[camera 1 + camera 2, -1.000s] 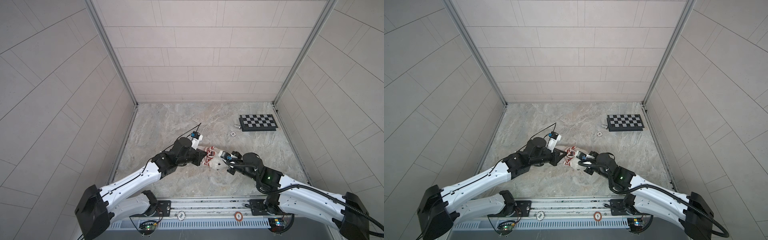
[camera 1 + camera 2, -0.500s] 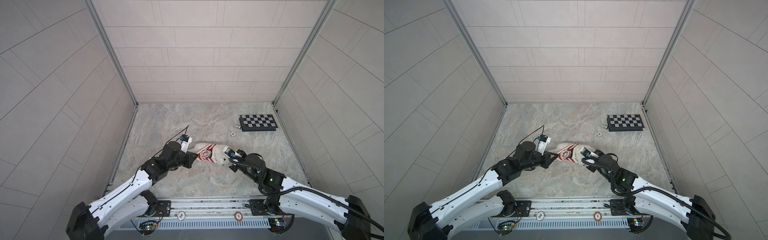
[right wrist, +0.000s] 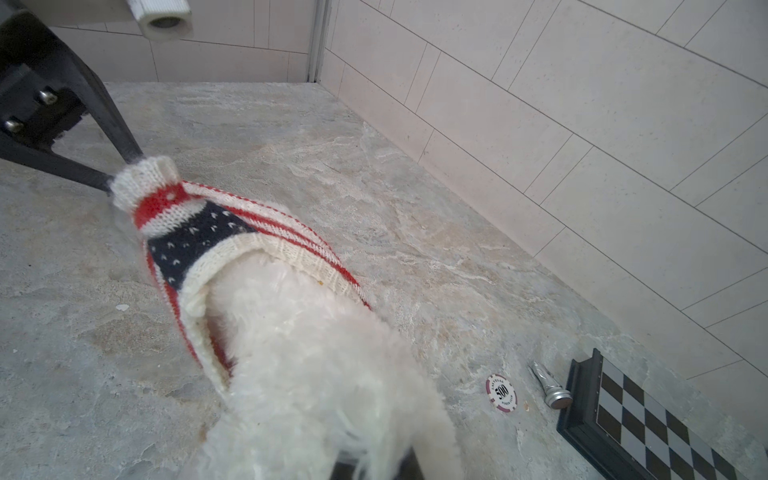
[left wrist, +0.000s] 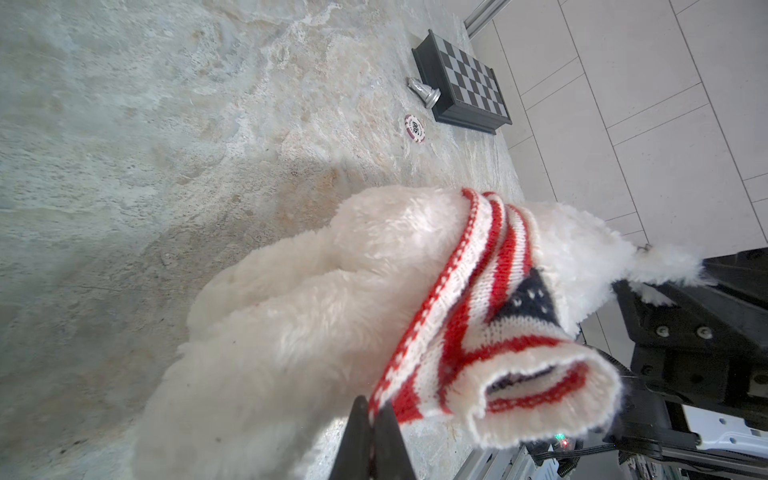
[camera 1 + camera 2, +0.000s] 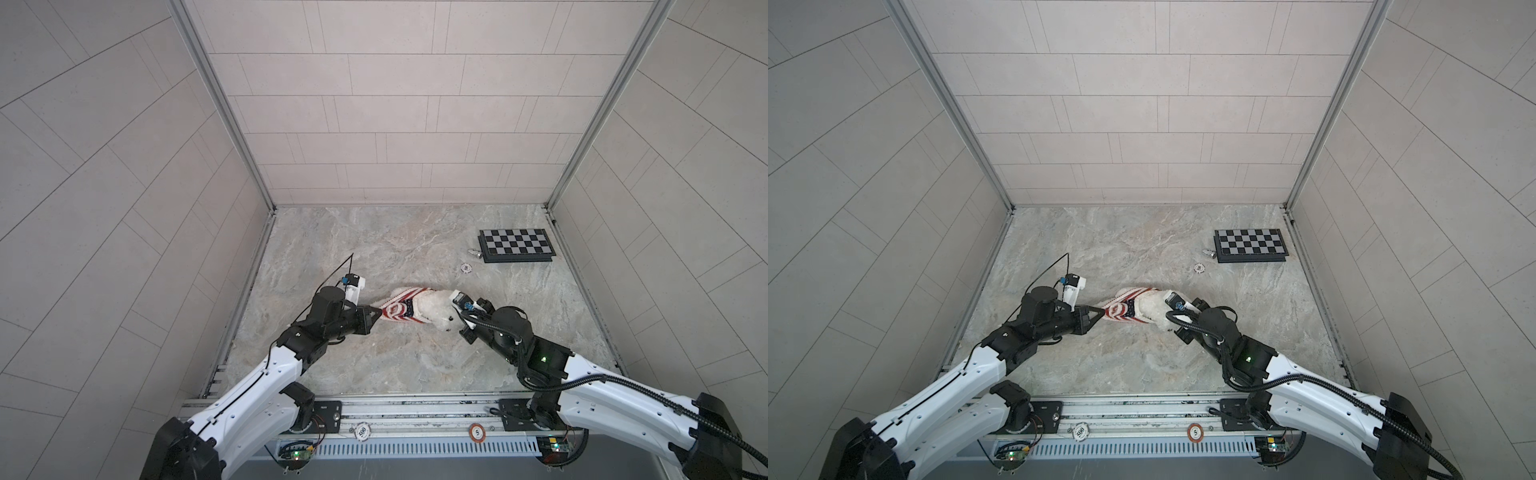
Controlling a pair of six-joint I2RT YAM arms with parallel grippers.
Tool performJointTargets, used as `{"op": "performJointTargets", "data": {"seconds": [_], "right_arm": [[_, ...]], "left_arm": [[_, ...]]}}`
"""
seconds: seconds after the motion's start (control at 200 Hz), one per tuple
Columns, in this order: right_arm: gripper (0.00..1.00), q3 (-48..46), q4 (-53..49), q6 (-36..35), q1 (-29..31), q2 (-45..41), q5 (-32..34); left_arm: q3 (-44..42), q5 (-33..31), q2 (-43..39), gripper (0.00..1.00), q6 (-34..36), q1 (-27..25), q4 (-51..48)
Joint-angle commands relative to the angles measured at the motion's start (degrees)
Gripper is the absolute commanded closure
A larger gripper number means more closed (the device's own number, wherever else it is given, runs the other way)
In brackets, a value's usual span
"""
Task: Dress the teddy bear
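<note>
Left wrist view: jaws pressed together, the left gripper (image 4: 372, 422) pinches an edge of the red, white and navy knit sweater (image 4: 490, 340), which is stretched taut off the teddy bear (image 4: 291, 316). Opposite, the right gripper (image 4: 631, 286) is clamped on a tuft of the bear's white fur, anchoring it. In both top views the bear lies between the two arms near the middle of the marble-patterned table (image 5: 374, 232), with the sweater bunched around part of its body; which limbs are through cannot be told. A poker chip (image 5: 466, 268), a toppled silver chess piece (image 5: 473, 252) and a chessboard (image 5: 517, 245) sit close together, toward the far right corner. The job appears to be mid-dressing: garment on, not yet drawn down and straightened. The next move likely calls for a steady pull along the body against the right arm's hold, gentle enough that the knit neither slips free nor drags the bear.
</note>
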Motion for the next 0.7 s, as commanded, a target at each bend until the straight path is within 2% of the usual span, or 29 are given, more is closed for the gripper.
{"op": "performJointTargets", "data": {"seconds": [0.0, 0.145, 0.255, 0.31, 0.4, 0.451, 0.506, 0.531, 0.696], "right_arm": [[1.00, 2.8, -0.1, 2.1, -1.0, -1.8, 4.7], [1.00, 4.2, -1.0, 2.5, -1.0, -1.8, 2.9], [1.00, 6.0, -1.8, 2.8, -0.9, -0.9, -0.7], [1.00, 7.0, -2.2, 3.0, -0.8, -0.4, -2.4], [1.00, 8.5, -3.1, 2.8, -0.6, 0.2, -4.6], [1.00, 9.3, -4.0, 2.1, -0.5, 0.4, -5.4], [1.00, 9.9, -5.2, 1.0, -0.1, 0.4, -5.9], [1.00, 10.2, -5.8, 0.3, 0.1, 0.3, -6.0], [1.00, 8.8, -6.6, -3.2, 0.4, -2.5, -9.3]], "left_arm": [[-1.5, -2.0, 0.1, 1.00, -0.5, 1.8, -0.1], [-0.7, -2.3, 2.4, 1.00, -1.5, 1.9, 3.8], [1.0, -0.8, 4.8, 1.00, -2.2, -0.7, 7.3], [2.3, -1.2, 6.0, 1.00, -1.2, -4.1, 6.7], [2.3, -2.2, 6.7, 0.99, -0.8, -4.1, 6.2], [2.1, -2.1, 6.1, 0.95, -0.7, -2.5, 5.6], [1.9, -1.1, 4.5, 0.85, -0.5, -1.6, 4.9], [2.1, -1.1, 3.4, 0.81, 0.0, 0.3, 3.9], [5.0, -4.0, -5.8, 0.61, 6.4, 0.2, -3.4]]}}
